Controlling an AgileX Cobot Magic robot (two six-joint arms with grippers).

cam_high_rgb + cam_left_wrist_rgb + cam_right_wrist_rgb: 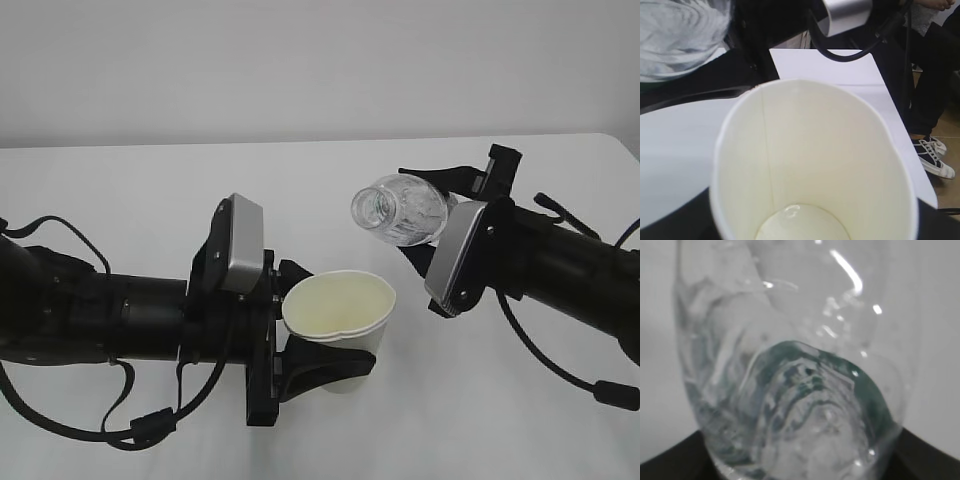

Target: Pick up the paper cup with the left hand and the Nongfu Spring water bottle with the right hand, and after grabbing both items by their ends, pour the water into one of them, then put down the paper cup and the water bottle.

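Note:
My left gripper (316,325) is shut on the white paper cup (340,312) and holds it upright above the table, low on its body. The left wrist view looks down into the cup's cream inside (810,160); a thin pool of water (802,224) glints at the bottom. My right gripper (432,218) is shut on the base end of the clear Nongfu Spring water bottle (402,208). The bottle lies tilted, its open neck (371,205) pointing left just above and behind the cup's rim. In the right wrist view the bottle (790,390) fills the frame, with green showing through it.
The white table (150,190) spreads around both arms. Black cables (150,425) (560,370) loop beside the left arm and the right arm. In the left wrist view the table's far edge (900,135) shows, with a person's shoe (936,159) beyond it.

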